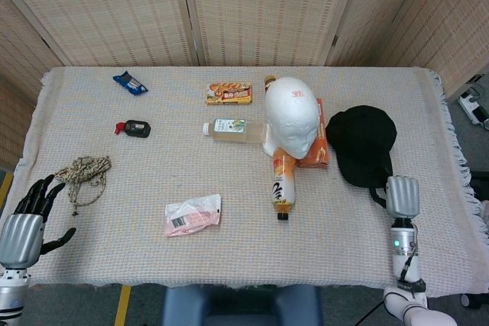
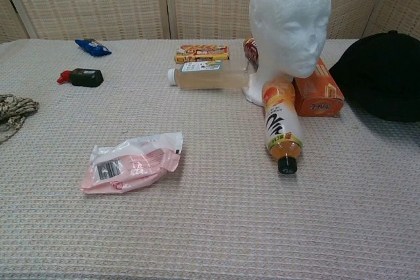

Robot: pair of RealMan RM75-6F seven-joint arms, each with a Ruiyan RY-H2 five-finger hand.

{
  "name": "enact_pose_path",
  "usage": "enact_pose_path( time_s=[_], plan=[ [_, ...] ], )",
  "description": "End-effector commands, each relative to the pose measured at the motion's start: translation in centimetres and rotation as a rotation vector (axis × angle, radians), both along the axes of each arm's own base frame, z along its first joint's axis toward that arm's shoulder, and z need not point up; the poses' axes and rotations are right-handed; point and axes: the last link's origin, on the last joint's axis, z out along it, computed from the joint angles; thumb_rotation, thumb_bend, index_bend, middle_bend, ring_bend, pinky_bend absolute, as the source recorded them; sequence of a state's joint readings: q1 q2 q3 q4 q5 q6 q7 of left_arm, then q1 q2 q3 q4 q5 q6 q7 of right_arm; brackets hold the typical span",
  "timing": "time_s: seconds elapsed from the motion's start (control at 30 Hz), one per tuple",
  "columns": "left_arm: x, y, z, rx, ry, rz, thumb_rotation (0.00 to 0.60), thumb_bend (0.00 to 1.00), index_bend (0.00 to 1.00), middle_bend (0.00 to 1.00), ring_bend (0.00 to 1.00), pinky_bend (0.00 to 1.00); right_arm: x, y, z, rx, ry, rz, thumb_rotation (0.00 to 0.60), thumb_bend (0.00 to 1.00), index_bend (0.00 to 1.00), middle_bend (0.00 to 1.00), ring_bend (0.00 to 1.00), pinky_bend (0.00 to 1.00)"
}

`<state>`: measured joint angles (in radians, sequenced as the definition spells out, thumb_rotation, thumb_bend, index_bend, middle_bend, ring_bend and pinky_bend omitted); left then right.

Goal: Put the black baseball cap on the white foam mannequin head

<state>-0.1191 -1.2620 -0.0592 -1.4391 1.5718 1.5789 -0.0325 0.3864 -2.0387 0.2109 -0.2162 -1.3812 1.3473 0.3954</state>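
The white foam mannequin head (image 1: 293, 116) (image 2: 291, 21) stands upright in the middle of the table, facing me. To its right is the black baseball cap (image 1: 362, 141) (image 2: 380, 77), its near edge raised off the cloth. My right hand (image 1: 402, 196) is at the cap's near brim and grips it, with dark fingertips tucked under the brim; the chest view does not show this hand. My left hand (image 1: 23, 227) hangs at the table's front left corner with its fingers spread and nothing in it.
An orange juice bottle (image 1: 283, 182) lies in front of the mannequin head, an orange box (image 1: 315, 150) sits between head and cap, and a clear bottle (image 1: 229, 130) lies to the left. A pink packet (image 1: 192, 215), a rope coil (image 1: 85, 169), a snack box (image 1: 228, 94) and small items lie further left.
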Motion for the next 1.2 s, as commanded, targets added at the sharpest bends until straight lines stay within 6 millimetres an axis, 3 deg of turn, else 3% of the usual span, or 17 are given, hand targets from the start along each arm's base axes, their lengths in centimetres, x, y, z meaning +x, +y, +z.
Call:
enact_pose_path(
  time_s=[0.03,0.33,0.53,0.67,0.83,1.07,1.2],
  plan=[
    [0.0,0.0,0.0,0.001,-0.001,-0.003,0.6,0.22,0.17,0.08,0.03,0.27,0.1,-0.3,0.4,-0.011,-0.004,0.008,0.6,0.39,0.5,1.0,1.0,1.0],
    [0.0,-0.1,0.3,0.013,0.001,-0.005,0.6,0.22,0.17,0.08,0.04,0.27,0.3,-0.9,1.7,-0.044,-0.016,0.032,0.6,0.52,0.53,1.0,1.0,1.0],
    [0.1,-0.2,0.3,0.013,-0.002,-0.01,0.6,0.22,0.17,0.08,0.04,0.27,1.0,-1.0,2.5,-0.092,-0.044,0.073,0.6,0.57,0.61,1.0,1.0,1.0],
    [0.2,-0.2,0.3,0.009,-0.006,-0.011,0.6,0.22,0.17,0.08,0.04,0.27,2.1,-1.5,3.9,-0.187,-0.09,0.128,0.6,0.57,0.69,1.0,1.0,1.0],
    [0.2,-0.3,0.3,0.008,-0.011,-0.013,0.6,0.22,0.17,0.08,0.04,0.27,3.3,-3.3,6.5,-0.312,-0.116,0.164,0.6,0.58,0.71,1.0,1.0,1.0],
    [0.2,-0.3,0.5,0.01,-0.018,-0.012,0.6,0.22,0.17,0.08,0.04,0.27,6.6,-6.3,9.8,-0.426,-0.121,0.236,0.6,0.58,0.72,1.0,1.0,1.0],
    [0.2,-0.3,0.6,0.01,-0.023,-0.012,0.6,0.22,0.17,0.08,0.04,0.27,9.8,-7.9,11.0,-0.458,-0.107,0.302,0.6,0.58,0.73,1.0,1.0,1.0]
  ],
)
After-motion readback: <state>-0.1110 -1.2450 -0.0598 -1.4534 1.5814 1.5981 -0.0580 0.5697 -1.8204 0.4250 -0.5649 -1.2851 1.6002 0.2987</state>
